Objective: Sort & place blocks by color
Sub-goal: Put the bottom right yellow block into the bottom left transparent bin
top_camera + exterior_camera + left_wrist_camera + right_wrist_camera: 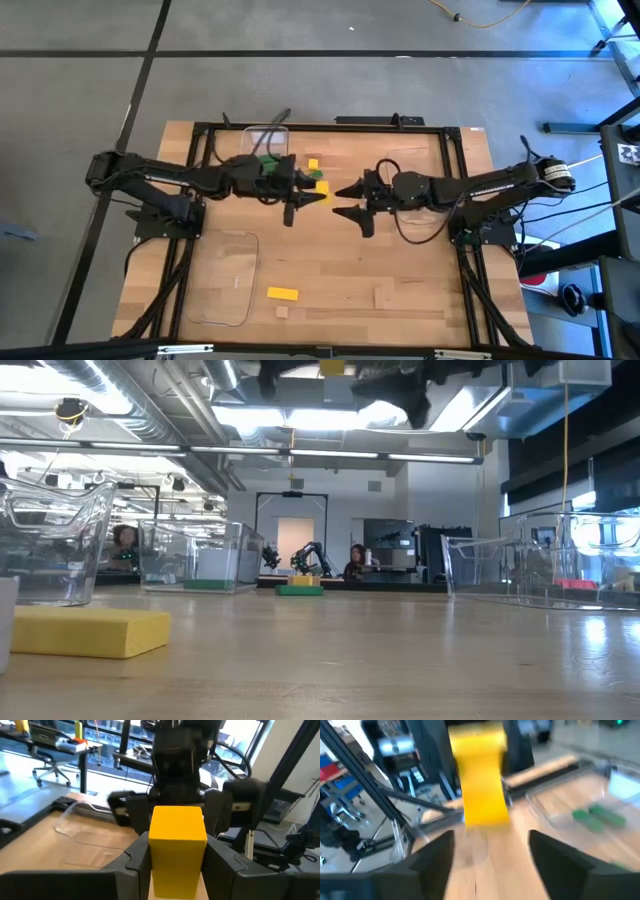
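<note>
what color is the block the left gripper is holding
Yellow block, pinched in the left gripper; clearest in the left wrist view.

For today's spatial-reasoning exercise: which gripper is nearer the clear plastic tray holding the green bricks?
Left. The left gripper, shut on a yellow block, sits just beside the clear plastic tray holding green bricks; the open right gripper waits farther away, toward the table's middle.

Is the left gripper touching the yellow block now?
Touching: in the left wrist view, the left gripper has both fingers pressed against the sides of the yellow block.
</note>
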### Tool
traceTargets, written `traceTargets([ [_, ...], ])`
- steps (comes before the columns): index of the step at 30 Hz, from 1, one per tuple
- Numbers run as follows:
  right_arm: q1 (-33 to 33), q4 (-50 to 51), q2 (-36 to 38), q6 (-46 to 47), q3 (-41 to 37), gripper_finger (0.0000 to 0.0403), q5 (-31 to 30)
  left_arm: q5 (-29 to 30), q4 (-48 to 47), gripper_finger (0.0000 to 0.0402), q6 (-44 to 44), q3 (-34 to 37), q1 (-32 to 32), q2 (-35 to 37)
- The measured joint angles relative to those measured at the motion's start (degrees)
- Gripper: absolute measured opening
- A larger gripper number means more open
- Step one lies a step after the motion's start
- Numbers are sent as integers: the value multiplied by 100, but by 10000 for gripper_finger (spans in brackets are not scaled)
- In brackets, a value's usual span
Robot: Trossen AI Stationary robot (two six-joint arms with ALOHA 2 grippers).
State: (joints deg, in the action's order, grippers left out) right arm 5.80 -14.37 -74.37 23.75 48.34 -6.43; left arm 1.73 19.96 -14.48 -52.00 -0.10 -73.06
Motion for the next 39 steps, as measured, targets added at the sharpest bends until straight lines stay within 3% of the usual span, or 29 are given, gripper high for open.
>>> traceTargets([
  [5, 0, 1083, 529, 165, 0, 328, -1, 16, -1103, 120, 136, 1, 100, 820],
  [12, 3, 1989, 1230, 452, 0, 334, -120, 221, -1976, 120, 140, 195, -55, 1996],
  [19, 48, 2001, 1558, 442, 0, 335, -452, 1243, -1937, 120, -31, 913, -549, 2918],
  [24, 47, 1915, 1576, 431, 0, 335, -454, 1510, -1936, 120, -105, 1072, -636, 3199],
  [39, 46, 1894, 1576, 439, 0, 336, -464, 1515, -1931, 120, -103, 1079, -636, 3229],
])
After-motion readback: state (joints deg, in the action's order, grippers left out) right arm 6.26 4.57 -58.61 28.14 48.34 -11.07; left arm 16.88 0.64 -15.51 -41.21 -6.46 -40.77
